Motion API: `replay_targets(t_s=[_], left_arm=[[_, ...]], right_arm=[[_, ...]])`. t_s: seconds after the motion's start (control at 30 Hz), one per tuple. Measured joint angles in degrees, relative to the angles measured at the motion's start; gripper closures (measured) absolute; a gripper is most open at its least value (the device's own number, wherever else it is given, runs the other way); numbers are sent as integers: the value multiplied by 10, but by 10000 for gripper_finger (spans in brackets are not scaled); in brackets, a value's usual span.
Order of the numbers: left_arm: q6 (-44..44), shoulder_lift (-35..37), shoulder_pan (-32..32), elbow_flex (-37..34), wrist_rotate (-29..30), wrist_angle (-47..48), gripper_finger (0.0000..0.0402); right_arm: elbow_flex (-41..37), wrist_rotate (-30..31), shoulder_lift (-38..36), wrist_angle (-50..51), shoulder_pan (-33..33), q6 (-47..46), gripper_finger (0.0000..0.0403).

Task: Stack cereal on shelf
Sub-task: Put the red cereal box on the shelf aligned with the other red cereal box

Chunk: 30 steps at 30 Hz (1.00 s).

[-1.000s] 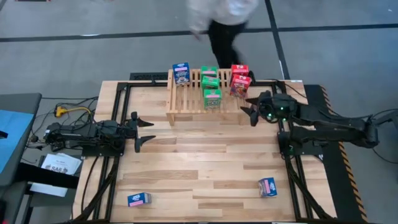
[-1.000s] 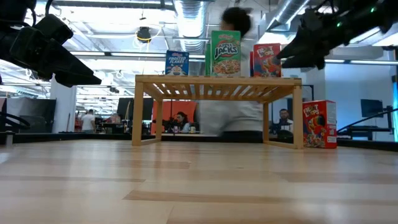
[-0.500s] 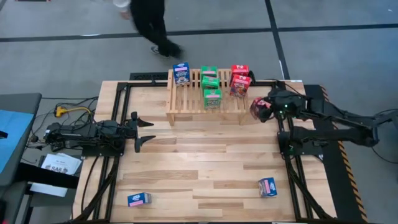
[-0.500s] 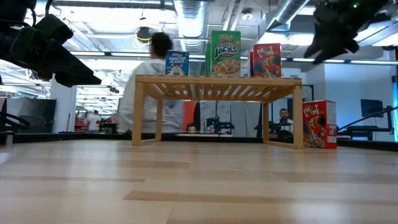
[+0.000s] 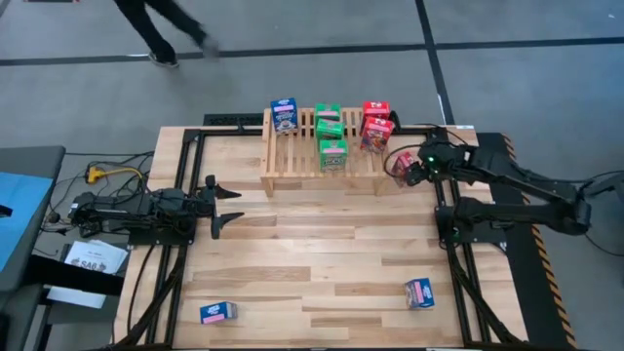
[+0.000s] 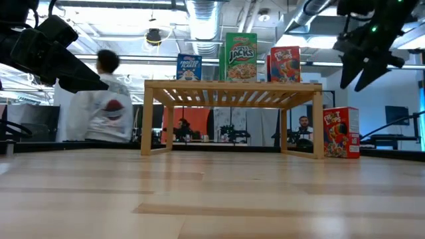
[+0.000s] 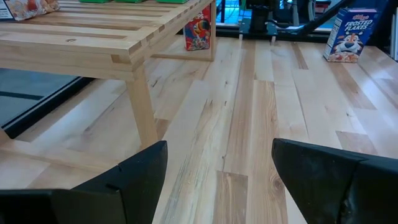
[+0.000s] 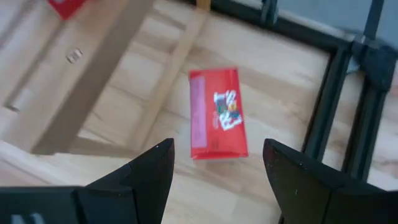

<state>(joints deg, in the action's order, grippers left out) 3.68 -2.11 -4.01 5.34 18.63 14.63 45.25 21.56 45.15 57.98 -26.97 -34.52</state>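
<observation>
I count six cereal boxes on the shelf (image 5: pixel 322 156): a blue box (image 5: pixel 284 116) at its left end, three green boxes (image 5: pixel 330 121) in the middle, one behind another, and two red boxes (image 5: pixel 376 125) at the right end. From the low view they stand upright on the slats. A third red box (image 6: pixel 340 133) stands on the table (image 5: pixel 312 263) just beside the shelf's right leg. Two more boxes lie well apart near the front edge of the table: a blue one (image 5: pixel 218 312) at the left and another (image 5: pixel 420 292) at the right, with a blue edge and a pink printed face up.

The table is light wood planks set in a black frame. Beyond it a person (image 6: pixel 106 109) in a white top walks past, and people sit farther back in the room.

My right gripper (image 5: pixel 402 168) hangs above that standing red box, fingers (image 8: pixel 134 180) apart and holding nothing; its wrist view looks straight down on the box between them. My left gripper (image 5: pixel 226 203) waits over the table's left side, fingers (image 7: pixel 134 177) spread and empty, pointing toward the shelf leg.
</observation>
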Motion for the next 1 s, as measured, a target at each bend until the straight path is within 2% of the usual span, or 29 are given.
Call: replay_targets(t_s=[0.17,0.7,1.0], left_arm=[[0,0,0,0,0,0,123],[0,0,0,0,0,0,123],[0,0,0,0,0,0,123]], right_arm=[[-12,-33,29,-10,-27,2,131],[-15,-37,71,-48,-39,49,128],[-15,-20,94,-44,-55,48,63]])
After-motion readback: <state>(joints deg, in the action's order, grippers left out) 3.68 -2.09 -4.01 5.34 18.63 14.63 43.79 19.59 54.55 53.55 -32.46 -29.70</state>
